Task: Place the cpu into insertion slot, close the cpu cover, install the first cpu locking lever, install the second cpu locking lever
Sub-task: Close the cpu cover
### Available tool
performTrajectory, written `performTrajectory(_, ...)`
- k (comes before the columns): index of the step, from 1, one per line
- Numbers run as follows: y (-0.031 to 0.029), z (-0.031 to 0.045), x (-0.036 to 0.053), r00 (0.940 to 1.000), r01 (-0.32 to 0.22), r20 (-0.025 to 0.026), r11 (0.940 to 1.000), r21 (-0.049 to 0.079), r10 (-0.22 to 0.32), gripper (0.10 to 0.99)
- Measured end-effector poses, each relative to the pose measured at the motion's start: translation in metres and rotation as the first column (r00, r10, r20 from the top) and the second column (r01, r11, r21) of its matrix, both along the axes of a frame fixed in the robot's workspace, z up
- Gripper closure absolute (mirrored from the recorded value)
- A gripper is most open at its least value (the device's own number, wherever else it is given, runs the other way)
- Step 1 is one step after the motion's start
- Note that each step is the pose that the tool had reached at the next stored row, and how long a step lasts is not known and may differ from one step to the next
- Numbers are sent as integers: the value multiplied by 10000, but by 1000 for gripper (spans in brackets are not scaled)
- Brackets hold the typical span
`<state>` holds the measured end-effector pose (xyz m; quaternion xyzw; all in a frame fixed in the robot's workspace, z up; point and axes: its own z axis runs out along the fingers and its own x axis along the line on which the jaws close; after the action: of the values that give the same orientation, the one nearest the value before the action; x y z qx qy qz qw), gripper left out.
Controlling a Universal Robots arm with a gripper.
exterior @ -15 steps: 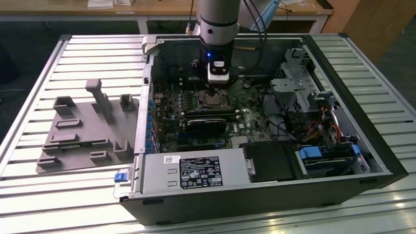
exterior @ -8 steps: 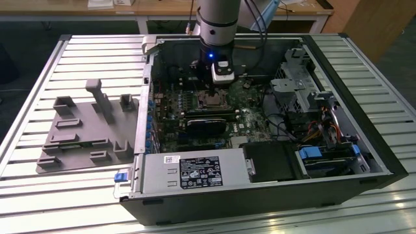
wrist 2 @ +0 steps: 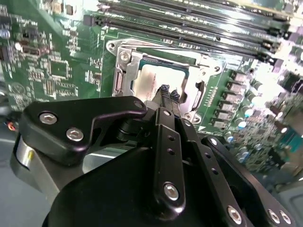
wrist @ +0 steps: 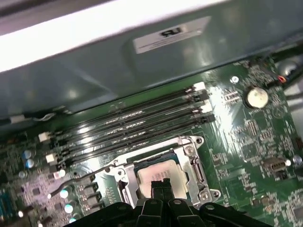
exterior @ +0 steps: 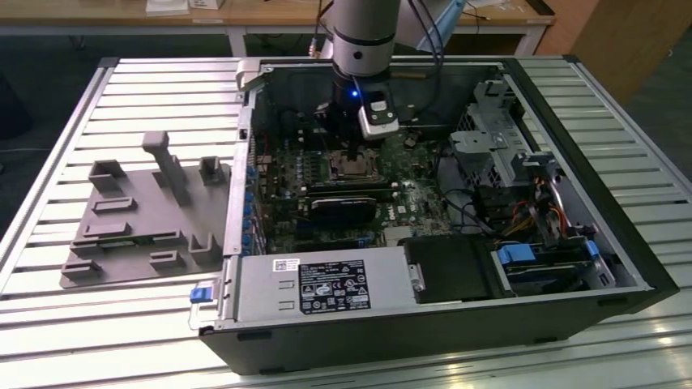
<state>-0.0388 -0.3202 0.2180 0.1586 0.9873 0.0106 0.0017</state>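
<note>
An arm (exterior: pixel 362 40) reached down into an open computer case (exterior: pixel 638 267) that lay on its side on a slatted tabletop (exterior: pixel 65 340). The end effector (wrist 2: pixel 169 92) hung directly over the cpu (wrist 2: pixel 151 78). Its two black fingertips were pressed together and gripped nothing. Whether they touched the chip's face could not be told.

The cpu sat flat in the insertion slot (wrist 2: pixel 124 56) on the green board (wrist: pixel 246 137), its pale metal face up, as both wrist views showed. The silvery cpu cover (wrist: pixel 187 165) lay down around it, the chip showing through the square window. In the first wrist view a thin metal lever (wrist: pixel 80 177) ran out from the socket's corner, near a row of small capacitors (wrist: pixel 64 194). Whether it was latched could not be made out.

Four long black memory slots (wrist: pixel 132 125) ran just beside the socket, between it and the case wall. A round coin battery (wrist: pixel 257 97) sat on the board well apart from the chip.

In the exterior view a black card (exterior: pixel 346 203) lay across the board just below the socket, and a grey power supply (exterior: pixel 313 288) filled the case's near edge. Bundled cables (exterior: pixel 530 211) and drive bays (exterior: pixel 540 259) crowded the exterior view's right. On the tabletop at the exterior view's left, beside the case, stood a grey fixture (exterior: pixel 130 235) with several upright posts and shallow pockets.
</note>
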Motion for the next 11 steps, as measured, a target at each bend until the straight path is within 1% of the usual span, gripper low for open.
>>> performTrajectory(3, 0, -4, 0, 9985, -539, 1, 9985, 0, 539, 980)
performTrajectory(5, 0, -7, 0, 9958, -914, 2, 9958, -1, 914, 980)
performTrajectory(8, 0, -12, 0, 9897, -1429, 6, 9897, -2, 1429, 980)
performTrajectory(11, 0, -16, 0, 9822, -1876, 18, 9822, -6, 1876, 980)
